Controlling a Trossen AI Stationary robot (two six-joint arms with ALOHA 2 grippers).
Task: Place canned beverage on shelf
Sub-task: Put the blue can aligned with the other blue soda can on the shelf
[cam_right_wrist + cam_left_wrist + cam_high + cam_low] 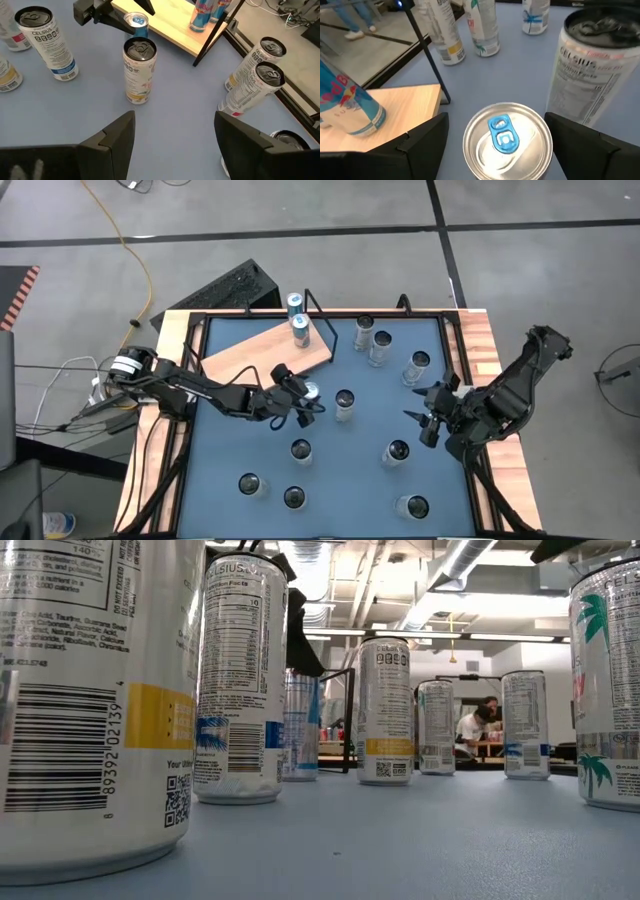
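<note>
Straddling a blue-tabbed can [506, 145] that stands upright on the blue desk [330, 480], the left claw [303, 402] has one dark finger on either side of it; whether the pads touch the can's wall cannot be told. This can sits just off the near edge of the shelf [265, 345], the pale-wood board lying aslant at the desk's far left with its black wire frame [322, 315] at one end. Two blue cans [299, 330] already stand upright on the board near that frame. A white Celsius can [585, 85] stands just beside the straddled one. Over the desk's right side the right claw [432, 418] hangs spread and empty, above bare desk. Other slim cans [397, 452] stand scattered upright across the desk, two of them close together at the back.
</note>
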